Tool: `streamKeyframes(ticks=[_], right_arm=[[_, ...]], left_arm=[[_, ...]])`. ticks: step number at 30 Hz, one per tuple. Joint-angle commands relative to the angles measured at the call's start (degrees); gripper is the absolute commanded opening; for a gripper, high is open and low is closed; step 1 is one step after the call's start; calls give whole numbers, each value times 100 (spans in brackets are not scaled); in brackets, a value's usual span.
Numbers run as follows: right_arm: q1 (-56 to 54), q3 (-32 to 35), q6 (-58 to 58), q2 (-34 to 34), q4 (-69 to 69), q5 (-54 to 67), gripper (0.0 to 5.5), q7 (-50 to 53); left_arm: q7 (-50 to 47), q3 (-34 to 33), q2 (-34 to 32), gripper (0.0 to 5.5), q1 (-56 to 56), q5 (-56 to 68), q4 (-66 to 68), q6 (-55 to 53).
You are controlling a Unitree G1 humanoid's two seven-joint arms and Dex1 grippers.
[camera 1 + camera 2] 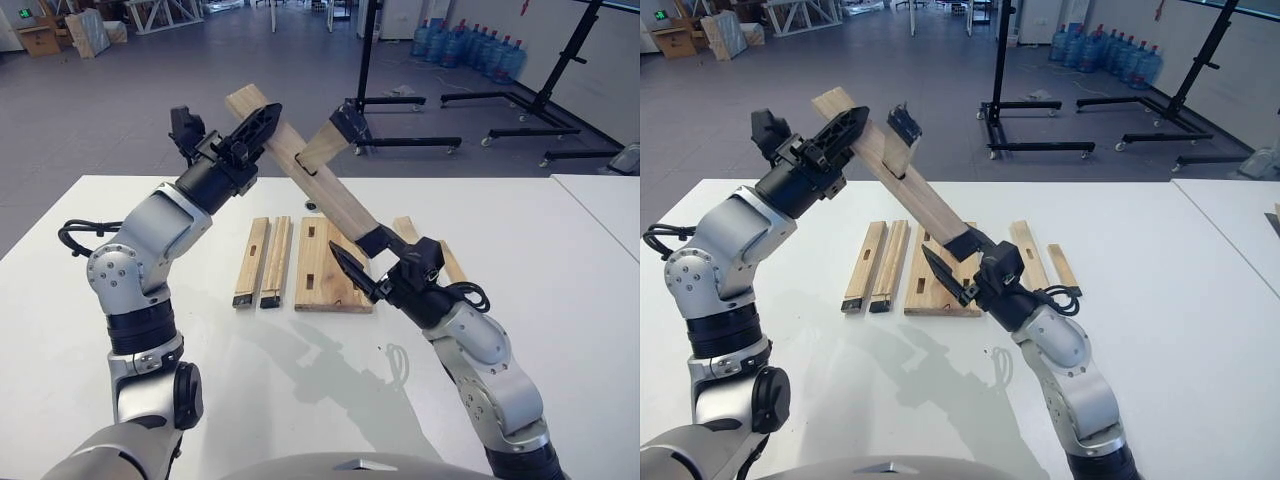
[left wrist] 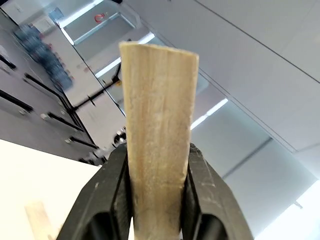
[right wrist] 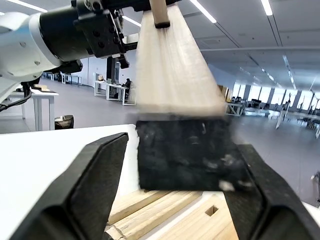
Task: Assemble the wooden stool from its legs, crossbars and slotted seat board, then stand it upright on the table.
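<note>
One long leg (image 1: 335,200) slants in the air above the tabletop (image 1: 560,300), with a shorter piece (image 1: 322,148) stuck through its slot. The left gripper (image 1: 265,120) is clenched on its upper end. The right gripper (image 3: 182,145) gapes around its black foot (image 1: 375,240). Beneath, the seat board (image 1: 315,270) lies flat mid-table, partly covered, with two strips (image 1: 252,258) alongside.
</note>
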State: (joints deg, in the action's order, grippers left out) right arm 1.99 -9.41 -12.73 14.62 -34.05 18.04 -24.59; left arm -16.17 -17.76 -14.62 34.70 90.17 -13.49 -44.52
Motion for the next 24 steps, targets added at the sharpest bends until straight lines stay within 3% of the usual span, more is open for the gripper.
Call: streamKeyframes(ticks=[1, 8, 15, 20, 24], right_arm=[[245, 152, -146, 15, 179, 16, 301, 128], [347, 262, -40, -26, 316, -239, 301, 408], [201, 324, 19, -90, 383, -285, 301, 481], [168, 274, 34, -160, 421, -337, 301, 521], [163, 276, 30, -194, 424, -369, 301, 545]], left_arm=[[-70, 271, -396, 99, 85, -2324, -540, 979], [-767, 522, -95, 99, -974, -3234, -1164, 668], [-1556, 669, 1067, 99, -1855, -2623, -1295, 382], [-677, 859, 833, 99, -2020, -3537, -594, 651], [-154, 1110, 1069, 99, -2191, -4026, -379, 944]])
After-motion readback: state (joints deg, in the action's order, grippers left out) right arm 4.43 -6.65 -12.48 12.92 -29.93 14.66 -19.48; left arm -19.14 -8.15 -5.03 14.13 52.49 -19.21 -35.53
